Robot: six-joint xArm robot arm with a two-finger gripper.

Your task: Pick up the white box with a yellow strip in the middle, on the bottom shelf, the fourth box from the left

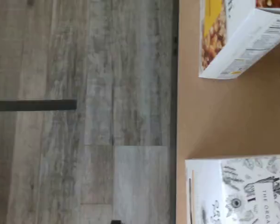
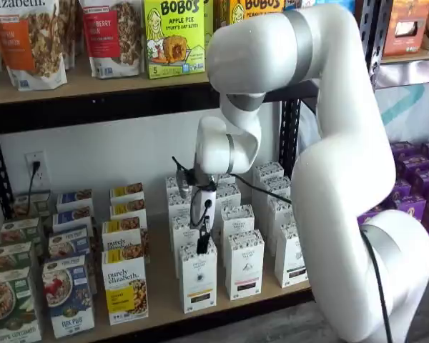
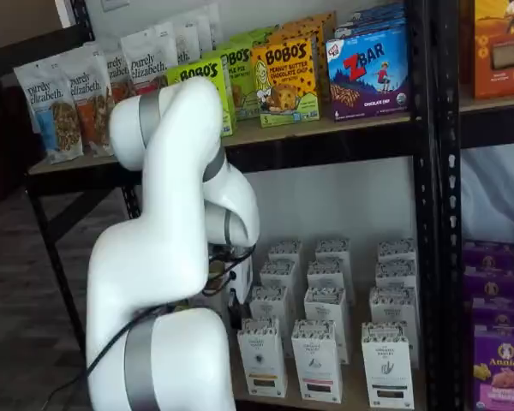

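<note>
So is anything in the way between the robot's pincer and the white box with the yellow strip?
Nothing visible is. In a shelf view the pincer hangs right above the white box, which stands at the front of its row on the bottom shelf. Neighbouring boxes stand beside and behind it, not over its top.

A large glossy white robot arm [image 3: 167,257] stands left of rows of tall narrow white cartons [image 3: 317,360] on the light-tan wooden bottom shelf [image 3: 343,399].
</note>
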